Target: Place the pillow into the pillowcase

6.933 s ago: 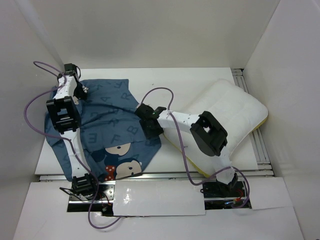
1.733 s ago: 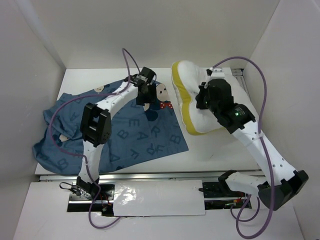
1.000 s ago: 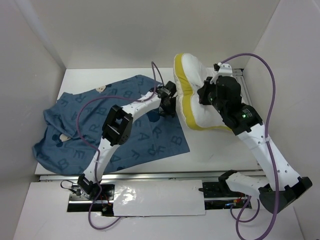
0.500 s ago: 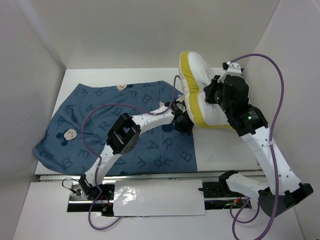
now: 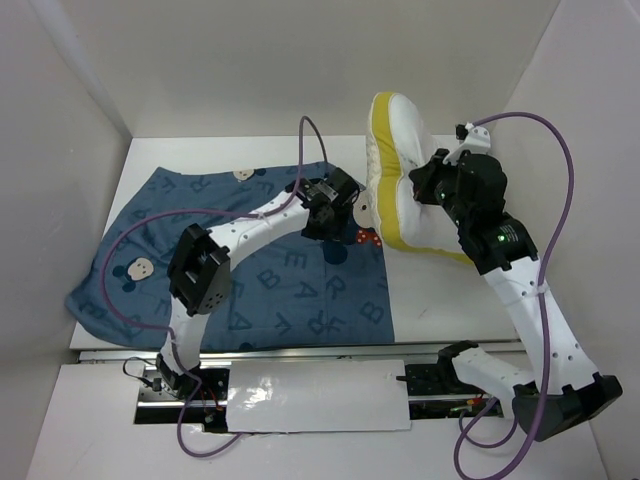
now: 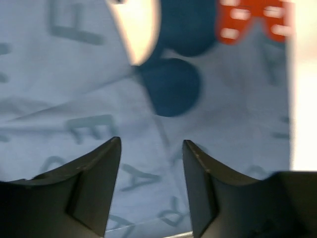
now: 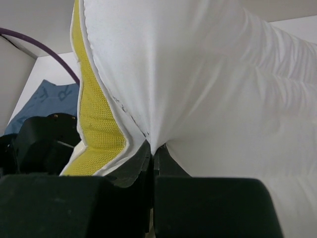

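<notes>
Pillowcase: the large dusty-blue fabric cover (image 5: 250, 290) printed with darker letters and mouse faces lies spread flat over the left half of the white table (image 5: 440, 290), its right edge just beside the pillow, likely so the 2 can be brought together
What it holds: nothing, I'd judge, since it lies flat with no bulge; which edge is the open mouth I cannot tell from here
Left pincer: the left gripper (image 6: 151, 144) hangs over the right part of the cover near the mouse face with the red polka-dot bow (image 6: 252, 17), its fingers parted about halfway with only air between them; it has hold of nothing, and looks poised to take up cloth there and open the case
Pillow: the plump white rectangular cushion (image 5: 400, 190) with a yellow band (image 5: 383, 150) along its seam stands on edge at the back right of the table, wholly outside the cover
Right pincer: the right gripper (image 7: 152, 148) is pinched tight on a fold of the white cushion close to the yellow seam, which seems to be what props it upright with an edge towards the cover
</notes>
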Robot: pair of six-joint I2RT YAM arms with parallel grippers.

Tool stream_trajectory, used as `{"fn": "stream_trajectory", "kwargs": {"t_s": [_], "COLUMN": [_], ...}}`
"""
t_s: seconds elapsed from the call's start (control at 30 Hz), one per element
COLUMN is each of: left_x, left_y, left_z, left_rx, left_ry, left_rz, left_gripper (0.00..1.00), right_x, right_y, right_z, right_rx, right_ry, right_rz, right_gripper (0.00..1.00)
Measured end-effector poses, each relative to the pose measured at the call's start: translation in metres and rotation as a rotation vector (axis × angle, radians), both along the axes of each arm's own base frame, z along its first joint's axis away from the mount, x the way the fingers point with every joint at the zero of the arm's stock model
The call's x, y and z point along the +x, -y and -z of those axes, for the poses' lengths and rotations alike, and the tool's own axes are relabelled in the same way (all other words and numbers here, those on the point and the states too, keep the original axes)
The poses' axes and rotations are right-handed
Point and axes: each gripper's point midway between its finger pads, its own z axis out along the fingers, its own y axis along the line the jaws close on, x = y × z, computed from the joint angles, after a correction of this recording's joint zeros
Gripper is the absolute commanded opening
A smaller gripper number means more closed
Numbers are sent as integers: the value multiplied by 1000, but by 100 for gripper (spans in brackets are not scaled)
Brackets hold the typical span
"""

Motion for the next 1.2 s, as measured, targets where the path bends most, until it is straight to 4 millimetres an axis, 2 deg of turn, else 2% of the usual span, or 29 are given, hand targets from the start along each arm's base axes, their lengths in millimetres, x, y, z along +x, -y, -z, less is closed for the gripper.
{"fn": "stream_trajectory", "kwargs": {"t_s": [0.1, 0.2, 0.3, 0.53, 0.77, 0.93, 1.0, 1.07, 1.17, 1.2], "left_x": [8, 12, 10, 7, 0, -6, -5, -4, -3, -3], "left_y": [-19, -28, -28, -19, -28, -27, -25, -22, -20, -19], "left_z": [14, 33, 46, 59, 80, 91, 91, 90, 90, 90], "left_rx": [57, 93, 103, 46, 34, 24, 14, 2, -12, -13], "left_ry": [-20, -55, -78, -107, -157, -185, -182, -181, -181, -181], "left_rz": [-44, -62, -59, -40, -72, -67, -65, -70, -77, -77], "left_gripper": [62, 61, 61, 62, 61, 58, 52, 41, 20, 7], "right_x": [0, 0, 1, 3, 3, 3, 2, 2, 1, 1], "right_y": [0, 4, 10, 19, 29, 29, 28, 27, 28, 28], "right_z": [7, 18, 29, 40, 58, 61, 62, 65, 66, 66], "right_rx": [6, 2, -3, -5, -14, -6, -4, -4, -1, 0], "right_ry": [-6, -30, -57, -92, -146, -156, -162, -167, -171, -171], "right_rz": [-12, -7, 7, 23, 38, 25, 18, 11, 5, 4], "right_gripper": [0, 0, 0, 0, 0, 0, 0, 0, 0, 0]}}
